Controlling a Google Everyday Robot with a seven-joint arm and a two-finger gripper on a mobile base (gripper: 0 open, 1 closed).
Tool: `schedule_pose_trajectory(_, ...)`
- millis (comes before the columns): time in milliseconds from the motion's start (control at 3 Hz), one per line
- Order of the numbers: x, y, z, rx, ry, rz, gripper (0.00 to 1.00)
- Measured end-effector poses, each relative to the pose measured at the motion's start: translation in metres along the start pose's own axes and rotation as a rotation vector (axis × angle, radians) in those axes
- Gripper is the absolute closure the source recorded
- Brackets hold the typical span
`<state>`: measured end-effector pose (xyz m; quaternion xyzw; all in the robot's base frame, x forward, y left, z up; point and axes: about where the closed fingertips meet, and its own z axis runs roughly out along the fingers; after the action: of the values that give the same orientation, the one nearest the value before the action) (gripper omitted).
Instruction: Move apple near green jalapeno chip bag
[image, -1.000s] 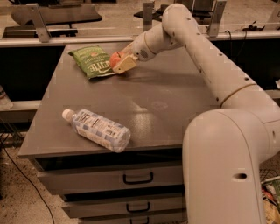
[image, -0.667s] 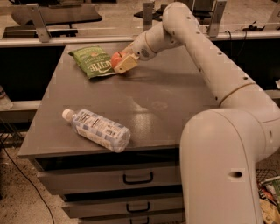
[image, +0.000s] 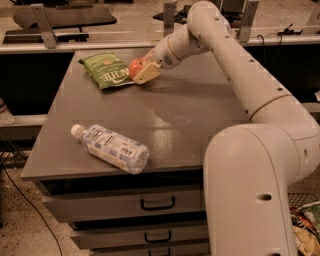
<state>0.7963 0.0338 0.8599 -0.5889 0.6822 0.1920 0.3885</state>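
Camera view: we see the gripper (image: 142, 72) opening around the apple (image: 135, 66), which sits just beside the green jalapeno chip bag (image: 106, 71), on its arm-facing edge.

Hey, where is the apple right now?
In the camera view, the apple is on the far left part of the table, at the gripper tip, against the right edge of the green Kettle chip bag.

Red-orange apple (image: 136, 66) with yellowish patch; green jalapeno chip bag (image: 106, 71), white lettering; tan gripper (image: 145, 73) releasing the apple at the bag's right edge; cream arm (image: 240, 65); clear water bottle (image: 112, 148), white-blue label; grey table (image: 200, 100).
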Motion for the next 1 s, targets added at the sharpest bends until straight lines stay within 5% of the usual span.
schedule_pose_trajectory(333, 0.0031, -0.0004, -0.0020, -0.006, 0.003, 0.006, 0.00)
schedule_pose_trajectory(1000, 0.0023, 0.0025, -0.0005, -0.020, -0.009, 0.016, 0.00)
